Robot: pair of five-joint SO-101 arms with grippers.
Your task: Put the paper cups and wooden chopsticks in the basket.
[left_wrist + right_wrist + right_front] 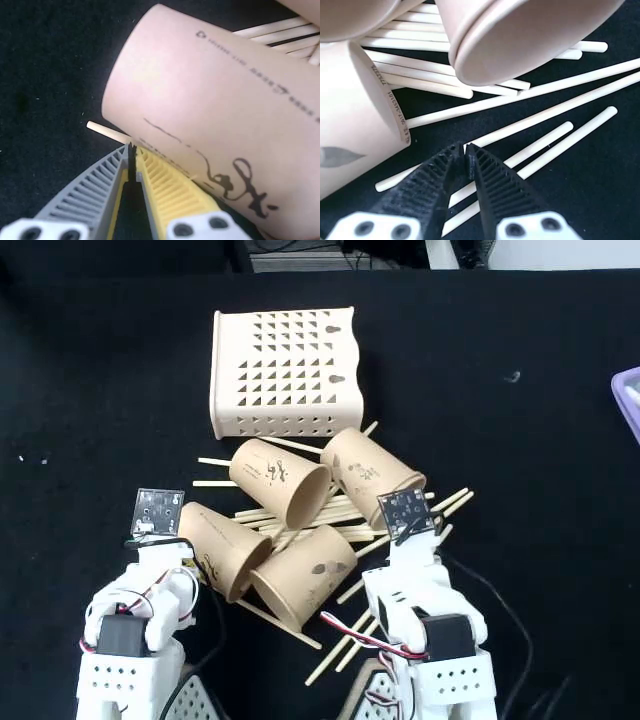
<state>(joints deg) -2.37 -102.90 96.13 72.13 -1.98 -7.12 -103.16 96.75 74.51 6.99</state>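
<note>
Closed jaws over chopsticks (pixel 430 75); paper cups (pixel 520 35) beyond.

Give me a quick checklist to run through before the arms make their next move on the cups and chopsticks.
1. Left gripper empty: ok, shut beside a cup.
2. Right gripper empty: ok, shut over the chopsticks.
3. Basket opening reachable: cannot tell.
4. Cups upright: not ok, all four lie on their sides.
5. Chopsticks uncovered: not ok, cups lie across several.
</note>
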